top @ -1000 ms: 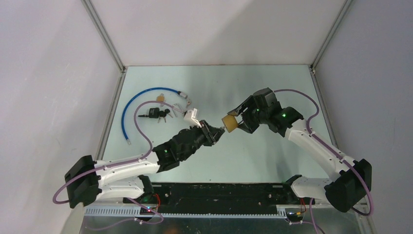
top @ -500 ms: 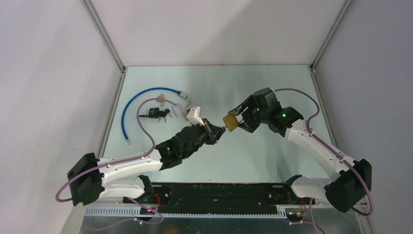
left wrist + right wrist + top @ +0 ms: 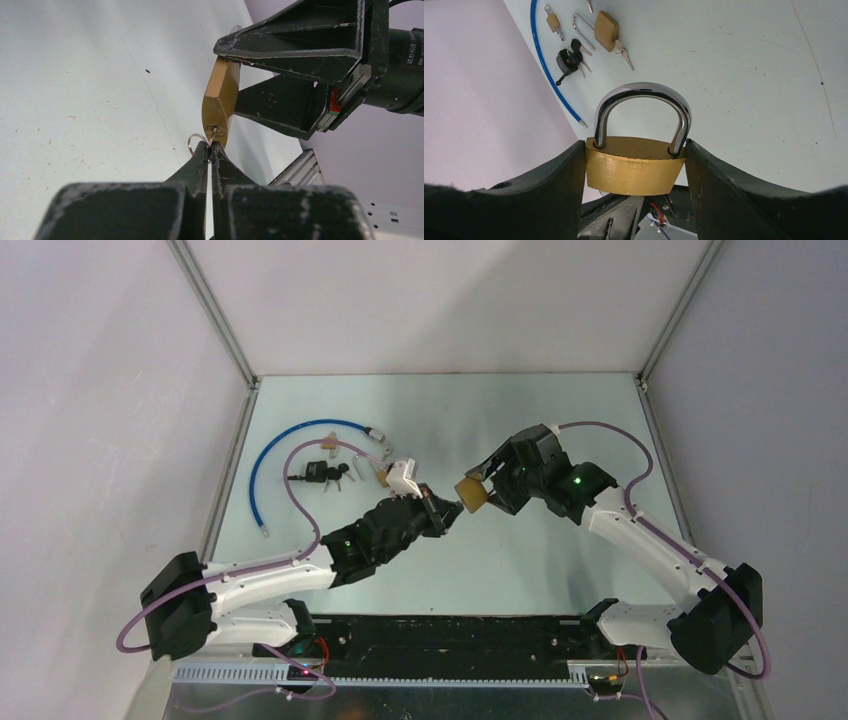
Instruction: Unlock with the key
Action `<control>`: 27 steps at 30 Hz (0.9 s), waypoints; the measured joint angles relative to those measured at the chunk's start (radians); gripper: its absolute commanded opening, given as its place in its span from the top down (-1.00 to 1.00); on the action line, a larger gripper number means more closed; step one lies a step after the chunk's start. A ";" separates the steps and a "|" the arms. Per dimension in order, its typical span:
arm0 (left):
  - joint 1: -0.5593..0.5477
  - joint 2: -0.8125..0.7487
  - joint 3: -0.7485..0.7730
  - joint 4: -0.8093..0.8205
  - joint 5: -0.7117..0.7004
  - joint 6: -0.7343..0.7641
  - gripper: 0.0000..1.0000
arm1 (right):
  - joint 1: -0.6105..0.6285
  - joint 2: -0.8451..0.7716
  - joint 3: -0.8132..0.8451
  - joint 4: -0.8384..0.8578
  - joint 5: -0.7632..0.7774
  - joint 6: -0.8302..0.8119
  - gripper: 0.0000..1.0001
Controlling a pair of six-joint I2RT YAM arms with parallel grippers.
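Observation:
My right gripper (image 3: 487, 486) is shut on a brass padlock (image 3: 470, 493) and holds it above the table, its steel shackle (image 3: 640, 107) closed. In the right wrist view the padlock body (image 3: 634, 167) sits clamped between the two fingers. My left gripper (image 3: 447, 510) is shut on a small key (image 3: 212, 137) with a ring (image 3: 193, 142). In the left wrist view the key's tip sits in the keyhole at the bottom of the padlock (image 3: 219, 97).
At the back left of the table lie a blue cable (image 3: 262, 460), a black key bunch (image 3: 322, 473), a small brass lock (image 3: 328, 441) and another brass padlock with keys (image 3: 604, 31). Metal rails run along the table's side edges.
The right gripper has brought the padlock slightly left toward the left gripper. The left arm has edged forward, and the key tip now meets the keyhole.

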 measured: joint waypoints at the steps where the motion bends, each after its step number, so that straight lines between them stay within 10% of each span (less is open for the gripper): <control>1: 0.000 0.000 0.000 0.000 0.000 0.006 1.00 | 0.001 0.000 0.000 0.000 0.002 0.000 1.00; 9: -0.004 0.002 0.005 0.000 0.000 0.164 1.00 | 0.002 0.002 0.000 0.004 0.002 0.000 1.00; 22: -0.161 0.056 0.041 -0.003 -0.187 0.940 0.96 | -0.005 0.002 -0.001 -0.010 -0.043 -0.017 1.00; 27: -0.198 0.066 0.046 -0.007 -0.239 1.064 0.37 | -0.009 0.002 -0.001 -0.015 -0.066 -0.027 1.00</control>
